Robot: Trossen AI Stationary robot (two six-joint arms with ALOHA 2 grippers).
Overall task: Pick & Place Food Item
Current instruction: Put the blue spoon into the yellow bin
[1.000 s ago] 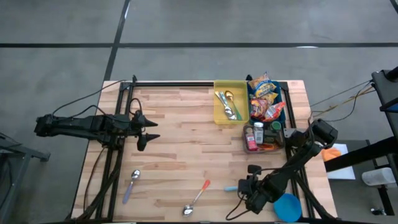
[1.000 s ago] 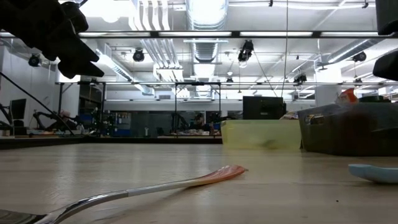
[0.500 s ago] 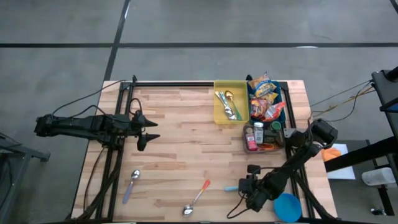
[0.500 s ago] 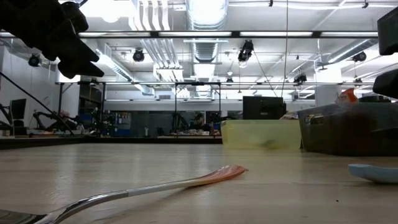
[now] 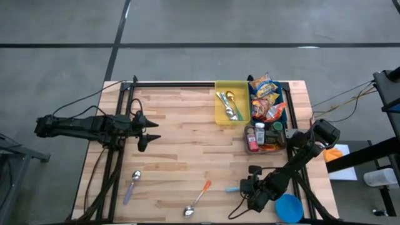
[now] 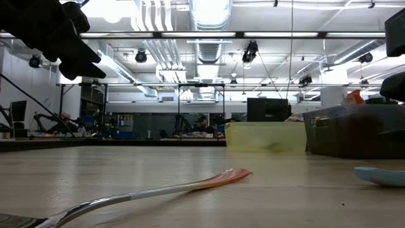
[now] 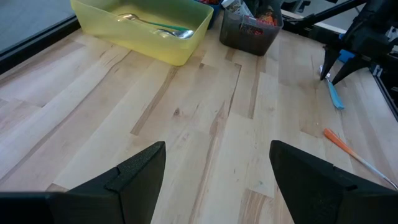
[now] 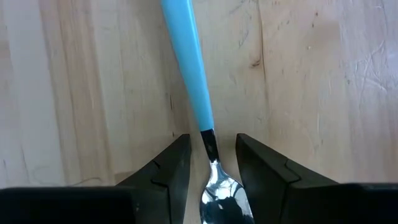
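Note:
A blue-handled spoon (image 8: 189, 68) lies flat on the table near its front right. My right gripper (image 8: 212, 146) points down over it, open, with one finger on either side of the spoon's thin neck (image 8: 209, 142) and a gap on each side. In the high view this gripper (image 5: 247, 187) stands at the spoon's bowl end. Food packets (image 5: 265, 97) fill a blue bin at the far right. My left gripper (image 5: 149, 131) hovers open over the table's left part, holding nothing.
A yellow bin (image 5: 220, 112) holds spoons at the far edge. A dark bin (image 5: 259, 136) with small items sits near the blue bin. An orange-handled spoon (image 5: 200, 197), a purple-handled spoon (image 5: 133, 185) and a blue bowl (image 5: 289, 207) lie along the near edge.
My right arm has sunk a little over the blue spoon in the first half second, then held still. The spoon has not moved.

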